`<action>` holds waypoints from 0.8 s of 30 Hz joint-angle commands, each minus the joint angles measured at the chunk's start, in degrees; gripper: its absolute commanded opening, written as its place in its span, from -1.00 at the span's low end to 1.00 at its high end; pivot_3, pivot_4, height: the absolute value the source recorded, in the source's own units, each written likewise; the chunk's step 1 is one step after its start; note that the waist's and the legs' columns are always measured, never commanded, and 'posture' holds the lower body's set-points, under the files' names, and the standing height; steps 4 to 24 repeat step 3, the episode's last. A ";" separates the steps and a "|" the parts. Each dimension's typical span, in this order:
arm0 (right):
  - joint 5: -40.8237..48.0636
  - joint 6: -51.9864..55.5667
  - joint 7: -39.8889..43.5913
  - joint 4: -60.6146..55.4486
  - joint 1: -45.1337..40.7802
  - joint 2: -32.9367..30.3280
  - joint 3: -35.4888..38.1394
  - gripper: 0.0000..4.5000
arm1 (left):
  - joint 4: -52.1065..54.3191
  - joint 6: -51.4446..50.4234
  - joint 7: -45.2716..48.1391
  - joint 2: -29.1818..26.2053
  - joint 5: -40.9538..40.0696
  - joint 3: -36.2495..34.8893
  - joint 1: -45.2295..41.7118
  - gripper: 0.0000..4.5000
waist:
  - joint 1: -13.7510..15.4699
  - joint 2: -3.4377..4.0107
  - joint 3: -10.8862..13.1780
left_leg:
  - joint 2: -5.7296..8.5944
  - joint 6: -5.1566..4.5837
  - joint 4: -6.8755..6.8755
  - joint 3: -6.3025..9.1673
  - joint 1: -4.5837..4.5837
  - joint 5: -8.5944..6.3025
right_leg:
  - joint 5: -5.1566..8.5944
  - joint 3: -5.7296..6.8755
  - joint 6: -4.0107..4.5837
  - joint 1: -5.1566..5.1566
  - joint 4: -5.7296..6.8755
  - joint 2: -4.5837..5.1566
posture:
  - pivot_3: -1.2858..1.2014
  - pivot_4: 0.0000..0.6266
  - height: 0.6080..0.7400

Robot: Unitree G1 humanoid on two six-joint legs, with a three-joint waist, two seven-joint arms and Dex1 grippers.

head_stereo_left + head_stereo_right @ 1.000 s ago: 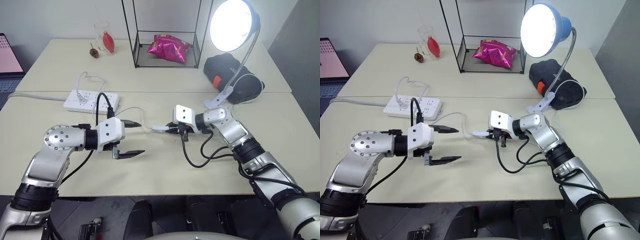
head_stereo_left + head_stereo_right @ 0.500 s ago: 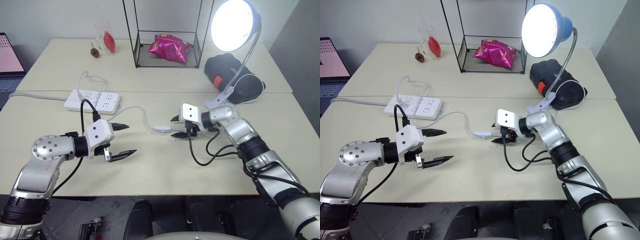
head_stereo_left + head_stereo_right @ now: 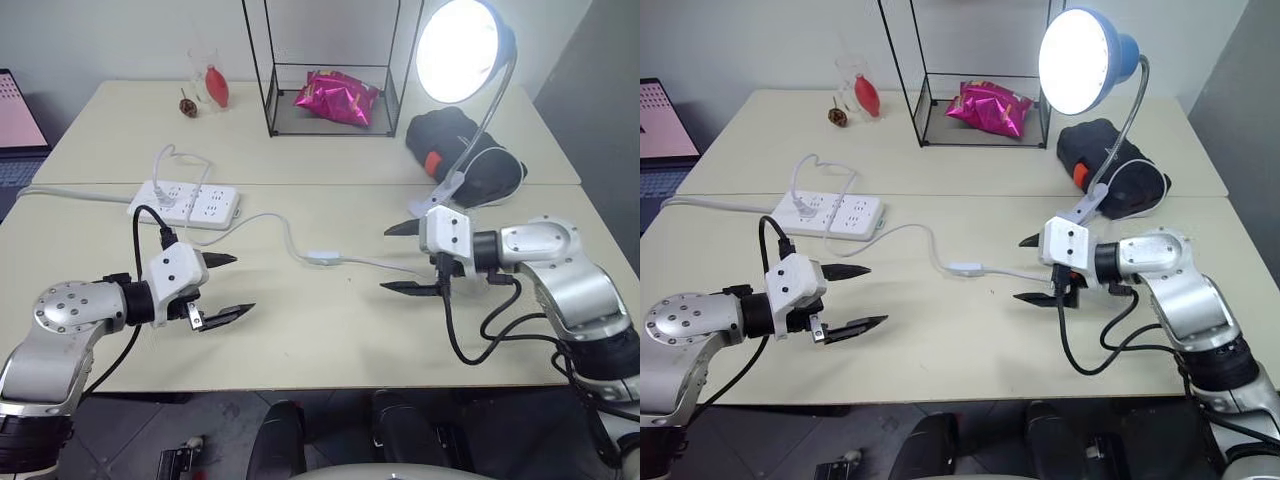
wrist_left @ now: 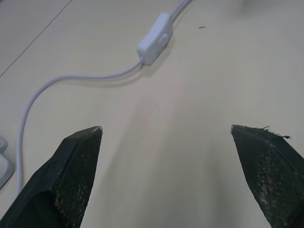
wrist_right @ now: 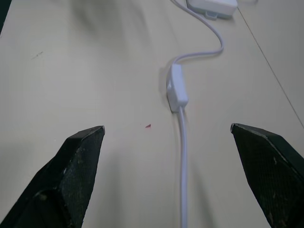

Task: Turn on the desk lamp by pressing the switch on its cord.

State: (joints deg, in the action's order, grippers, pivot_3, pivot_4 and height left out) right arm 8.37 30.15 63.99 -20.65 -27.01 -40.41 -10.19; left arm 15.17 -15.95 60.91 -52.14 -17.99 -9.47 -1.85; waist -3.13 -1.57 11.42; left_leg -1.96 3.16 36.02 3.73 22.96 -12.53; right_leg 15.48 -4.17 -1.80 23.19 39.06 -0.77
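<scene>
The desk lamp point(image 3: 462, 50) already glows; the switch point(image 3: 322, 258) lies flat on the table point(image 3: 330, 340) between the 2 grippers, long axis along the cord point(image 3: 385, 266); right gripper point(image 3: 406, 258) and left gripper point(image 3: 222, 288) both gape empty, the right looks slightly nearer.

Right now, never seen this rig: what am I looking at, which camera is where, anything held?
It is a two-armed humanoid robot at a table. The two wide pictures come from its head, looking down over both arms; the two close ones come from a camera on each wrist, looking out between that claw's black fingers. The left claw and right claw are both open and hold nothing. Between them lies the switch on the thin white cord, untouched. The cord belongs to the desk lamp, whose bulb is lit. Also on the table: a white power strip, a wire frame with a pink bag, and a black pouch.
</scene>
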 commanded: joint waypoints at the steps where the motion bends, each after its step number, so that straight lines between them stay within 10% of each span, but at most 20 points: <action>1: 0.68 0.01 -1.95 -2.58 0.63 -0.49 0.85 0.98 | 2.75 -1.30 -0.62 -0.66 -1.04 -0.37 -2.25 1.00 | 0.00 0.00 0.00 | 0.00 0.00 0.00 -0.01 0.00 0.00 | 0.00 0.00 0.00 0.00 0.00 0.00 | 0.03 -0.52 1.00; 24: 0.29 -0.62 -2.39 -2.40 0.83 -0.52 0.36 0.98 | 3.23 -2.21 -1.07 -0.19 -1.66 -0.25 -3.21 1.00 | 0.01 0.00 0.00 | 0.00 0.00 0.00 -0.01 0.01 0.00 | 0.00 0.01 0.00 0.00 -0.01 0.00 | 0.03 -0.52 1.00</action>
